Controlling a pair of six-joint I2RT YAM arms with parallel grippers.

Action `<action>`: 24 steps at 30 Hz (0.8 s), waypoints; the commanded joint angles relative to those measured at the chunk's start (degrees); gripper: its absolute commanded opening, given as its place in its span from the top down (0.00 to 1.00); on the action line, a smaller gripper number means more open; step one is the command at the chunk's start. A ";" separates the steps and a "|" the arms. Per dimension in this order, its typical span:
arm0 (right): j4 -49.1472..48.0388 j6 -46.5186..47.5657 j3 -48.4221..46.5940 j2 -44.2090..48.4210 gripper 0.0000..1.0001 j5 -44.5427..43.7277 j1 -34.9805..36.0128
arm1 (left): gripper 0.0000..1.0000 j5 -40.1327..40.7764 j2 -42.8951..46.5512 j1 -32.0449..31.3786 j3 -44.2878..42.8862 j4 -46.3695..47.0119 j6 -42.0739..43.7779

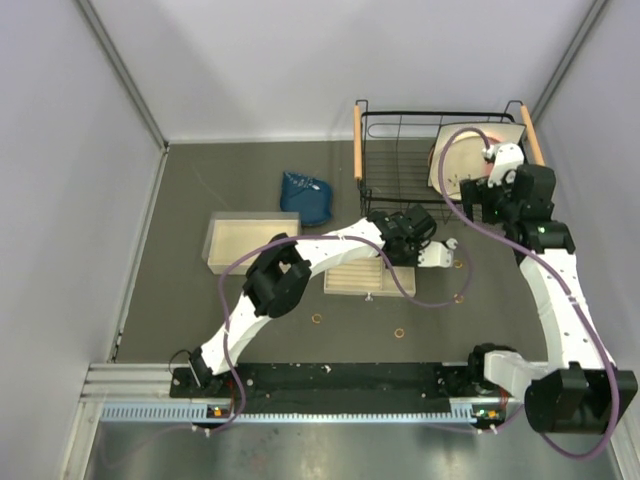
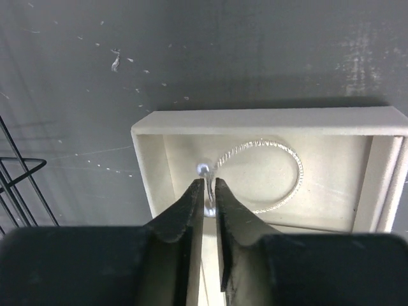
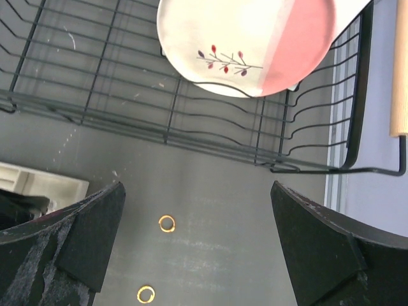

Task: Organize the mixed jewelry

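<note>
A thin silver hoop (image 2: 296, 166) lies inside a small pale box (image 2: 255, 120). My left gripper (image 2: 209, 180) hangs right over the hoop's clasp end. Its jaws stand a narrow slit apart, the wire runs through the slit, and a sliver of gap shows on either side of it. In the top view that box (image 1: 448, 256) is the right-hand compartment of a pale slotted tray, partly hidden under the left gripper (image 1: 432, 250). Several tiny gold rings lie loose on the table, two (image 3: 167, 223) (image 3: 146, 294) below my right gripper (image 3: 197, 191), which hovers wide open with nothing in it. Others (image 1: 317, 319) (image 1: 399, 330) lie nearer the bases.
A black wire dish rack (image 1: 400, 150) holding a pink and white plate (image 3: 248, 38) stands at the back right. The pale slotted tray (image 1: 350, 280) lies under the left forearm. A larger wooden box (image 1: 213, 240) and a blue cloth pouch (image 1: 305, 197) sit at the back left.
</note>
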State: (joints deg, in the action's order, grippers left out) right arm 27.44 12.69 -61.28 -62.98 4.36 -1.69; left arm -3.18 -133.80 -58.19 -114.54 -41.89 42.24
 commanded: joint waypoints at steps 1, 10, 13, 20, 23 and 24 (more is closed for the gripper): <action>0.94 3.13 3.09 4.71 0.01 -0.75 -0.41 | 0.76 1.33 0.55 -0.25 -1.30 2.16 0.21; 2.88 5.33 6.96 2.78 0.03 -2.96 -0.77 | 0.49 2.65 5.73 -0.17 1.42 2.77 -1.28; 3.32 5.51 8.27 0.58 0.05 -2.17 -1.21 | 0.45 2.65 10.74 0.10 4.31 4.71 -2.42; 3.76 5.77 10.47 -5.65 0.21 -0.76 -1.38 | 0.42 1.33 20.76 -0.08 10.21 6.47 -5.85; 3.76 7.08 11.79 -8.47 0.29 -0.49 -1.38 | 0.42 2.04 23.84 -0.08 12.84 6.73 -6.38; 3.76 7.26 12.05 -9.26 0.32 0.20 -1.38 | 0.42 2.21 24.98 -0.08 13.55 6.91 -6.64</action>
State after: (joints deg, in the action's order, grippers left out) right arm 31.48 18.39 -50.48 -69.89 2.90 -2.50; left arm -1.02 -114.21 -58.17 -103.79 -37.82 37.76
